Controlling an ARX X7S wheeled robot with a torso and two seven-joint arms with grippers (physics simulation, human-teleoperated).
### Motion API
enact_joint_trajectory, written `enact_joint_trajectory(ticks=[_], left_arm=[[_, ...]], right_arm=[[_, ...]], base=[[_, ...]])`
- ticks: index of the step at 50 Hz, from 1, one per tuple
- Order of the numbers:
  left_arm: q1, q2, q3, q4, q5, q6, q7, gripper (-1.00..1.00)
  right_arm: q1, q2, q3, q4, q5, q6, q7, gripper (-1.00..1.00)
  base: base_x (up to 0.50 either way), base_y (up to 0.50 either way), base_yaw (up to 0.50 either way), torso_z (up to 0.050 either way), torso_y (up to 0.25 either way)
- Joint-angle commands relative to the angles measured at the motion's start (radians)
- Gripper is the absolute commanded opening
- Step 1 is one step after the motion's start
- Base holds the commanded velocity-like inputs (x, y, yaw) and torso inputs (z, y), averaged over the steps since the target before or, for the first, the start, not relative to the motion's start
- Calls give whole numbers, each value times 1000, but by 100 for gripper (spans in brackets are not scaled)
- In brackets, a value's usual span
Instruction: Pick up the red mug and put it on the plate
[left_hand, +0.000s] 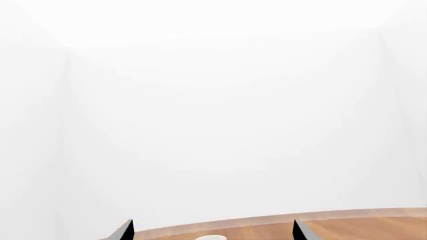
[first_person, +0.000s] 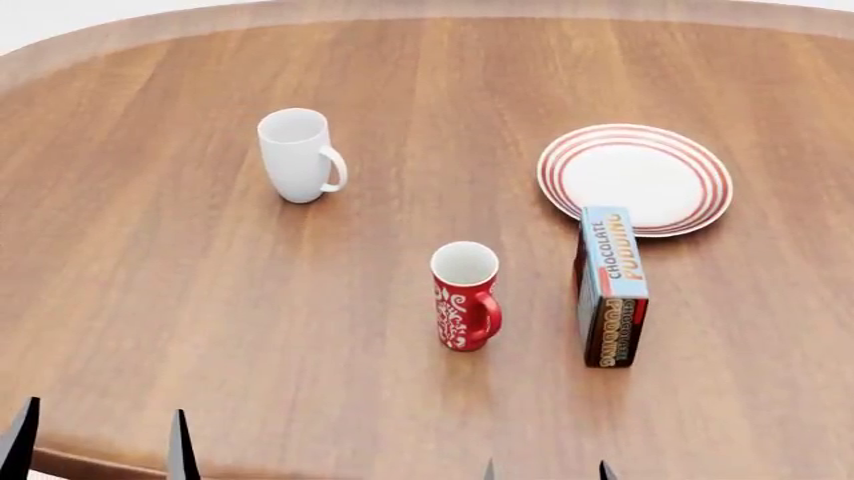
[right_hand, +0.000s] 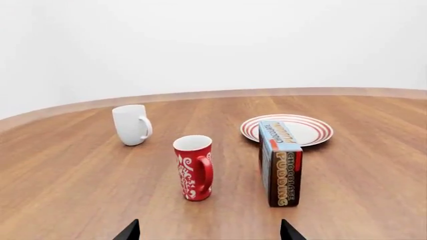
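The red mug stands upright mid-table, white swirls on its side, handle toward the near right. The plate, white with red rings, lies farther back on the right. My right gripper is open at the near edge, short of the red mug, nothing between its fingertips. At the near left my left gripper is open and empty too, its camera aimed mostly at the white wall.
A plain white mug stands at the back left; its rim peeks into the left wrist view. A chocolate pudding box stands between the red mug and the plate, a little short of the plate's near rim. Wooden table.
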Motion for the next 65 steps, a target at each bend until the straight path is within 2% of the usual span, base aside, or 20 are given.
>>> enact_joint_trajectory(ticks=[1, 29, 65], left_arm=[[-1, -4, 7, 0, 0, 0, -7, 100], [-4, -15, 24, 1, -3, -1, -19, 100], [-8, -26, 44, -2, -9, 4, -34, 100]], right_arm=[[0, 5, -5, -1, 6, 0, 6, 100], [6, 16, -19, 6, 17, -6, 16, 100], [10, 30, -37, 5, 28, -2, 32, 100]], base=[[0, 0, 0, 0, 0], [24, 0, 0, 0, 0], [155, 0, 0, 0, 0]])
